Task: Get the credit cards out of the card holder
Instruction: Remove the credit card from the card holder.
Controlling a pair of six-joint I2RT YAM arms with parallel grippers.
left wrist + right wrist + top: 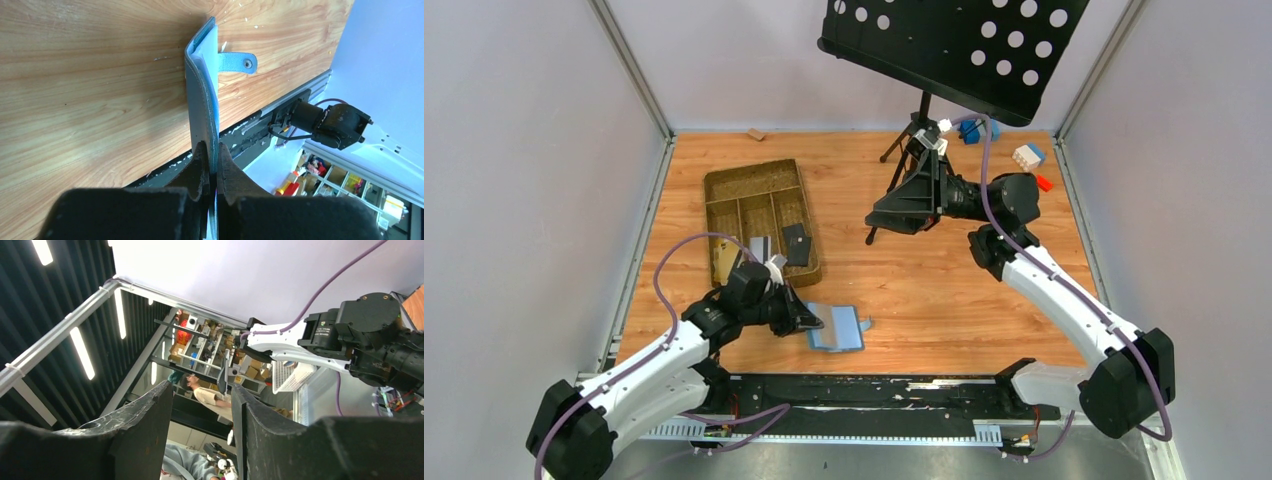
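The blue card holder (839, 328) is held opened above the wooden table near the front edge, its tab (238, 62) sticking out to one side. My left gripper (812, 321) is shut on its left flap, and the left wrist view shows that flap (202, 100) edge-on, pinched between the fingers (214, 167). A black credit card (796, 243) and a silvery grey one (761, 247) rest in the near end of the brown tray (724, 210). My right gripper (879, 215) hangs high over the table's middle, open and with nothing in it (202, 410).
A black perforated music stand (954, 40) on a tripod (914, 135) stands at the back, just behind the right arm. Toy blocks (1028, 155) lie at the back right, a small wooden block (755, 134) at the back wall. A black rail (874, 392) runs along the near edge.
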